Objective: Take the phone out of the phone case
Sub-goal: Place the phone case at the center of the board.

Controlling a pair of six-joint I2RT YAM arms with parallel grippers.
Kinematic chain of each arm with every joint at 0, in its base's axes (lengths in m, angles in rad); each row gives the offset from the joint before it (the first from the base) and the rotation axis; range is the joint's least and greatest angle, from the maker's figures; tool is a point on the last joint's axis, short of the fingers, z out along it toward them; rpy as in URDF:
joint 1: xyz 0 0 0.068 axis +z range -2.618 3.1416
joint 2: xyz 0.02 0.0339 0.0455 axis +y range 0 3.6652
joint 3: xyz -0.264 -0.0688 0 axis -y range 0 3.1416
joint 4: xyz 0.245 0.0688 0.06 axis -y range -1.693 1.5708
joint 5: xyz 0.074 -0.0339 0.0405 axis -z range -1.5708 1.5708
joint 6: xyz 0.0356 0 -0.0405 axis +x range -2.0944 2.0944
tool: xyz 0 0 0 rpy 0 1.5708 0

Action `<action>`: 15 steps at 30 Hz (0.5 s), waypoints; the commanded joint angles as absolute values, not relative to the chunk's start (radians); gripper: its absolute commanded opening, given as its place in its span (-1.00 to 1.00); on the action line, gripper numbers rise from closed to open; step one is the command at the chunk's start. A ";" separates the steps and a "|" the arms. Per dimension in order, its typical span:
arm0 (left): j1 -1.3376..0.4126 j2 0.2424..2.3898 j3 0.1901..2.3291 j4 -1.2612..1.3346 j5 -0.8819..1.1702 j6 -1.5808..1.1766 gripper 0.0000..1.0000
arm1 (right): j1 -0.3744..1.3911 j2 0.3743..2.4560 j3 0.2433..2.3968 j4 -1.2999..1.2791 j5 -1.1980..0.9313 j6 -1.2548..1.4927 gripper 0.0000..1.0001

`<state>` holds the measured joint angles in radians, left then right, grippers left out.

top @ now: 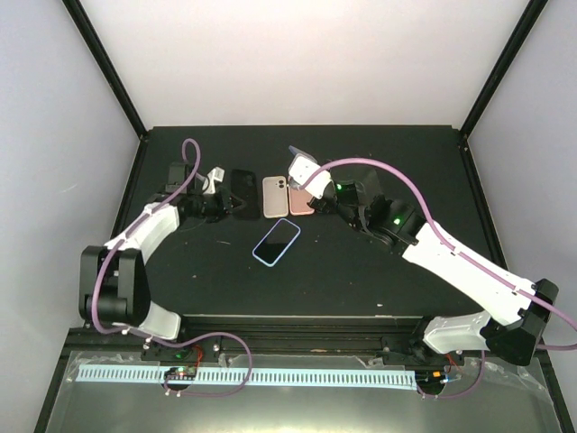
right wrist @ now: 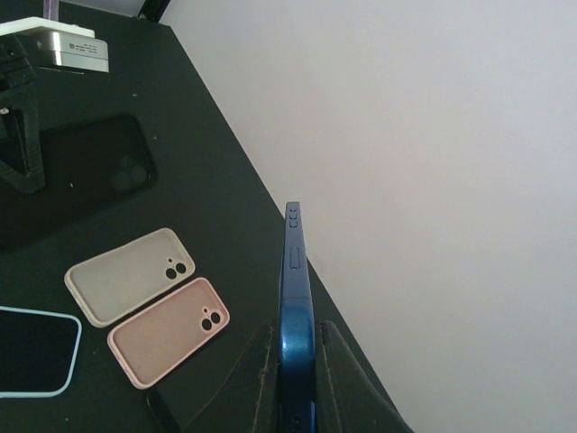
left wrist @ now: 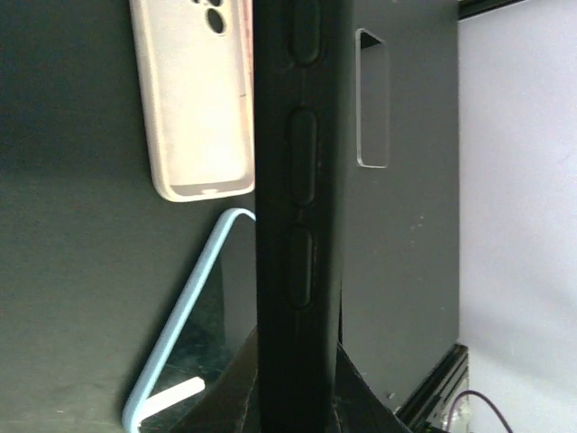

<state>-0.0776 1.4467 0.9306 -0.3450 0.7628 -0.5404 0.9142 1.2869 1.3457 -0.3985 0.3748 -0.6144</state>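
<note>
Above the bench (top: 361, 271), the left gripper (top: 227, 206) is clamped on the black case (left wrist: 297, 180) and the right gripper (right wrist: 296, 383) pinches the blue phone (right wrist: 294, 289) edge-up, apparently freed, so each should be lowered flat before release.

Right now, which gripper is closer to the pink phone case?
Right. The right gripper sits close by the pink phone case; the left gripper is farther off, beyond the beige case.

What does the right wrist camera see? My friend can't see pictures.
The right gripper pinches a thin blue phone or case edge-on. On the black table lie a beige case and a pink case; farther back, the left gripper holds up a black case.
</note>
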 commanded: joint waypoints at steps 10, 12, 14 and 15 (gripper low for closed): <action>-0.036 1.730 1.140 -0.471 0.744 -0.322 -0.97 | 0.884 1.263 1.341 -0.364 0.356 -0.575 -0.98; -0.037 1.764 1.154 -0.467 0.739 -0.319 -0.97 | 0.881 1.264 1.347 -0.371 0.347 -0.569 -0.98; -0.035 1.796 1.179 -0.468 0.727 -0.315 -0.97 | 0.879 1.265 1.348 -0.374 0.341 -0.568 -0.98; -0.035 1.809 1.192 -0.467 0.720 -0.314 -0.97 | 0.878 1.265 1.349 -0.375 0.340 -0.568 -0.98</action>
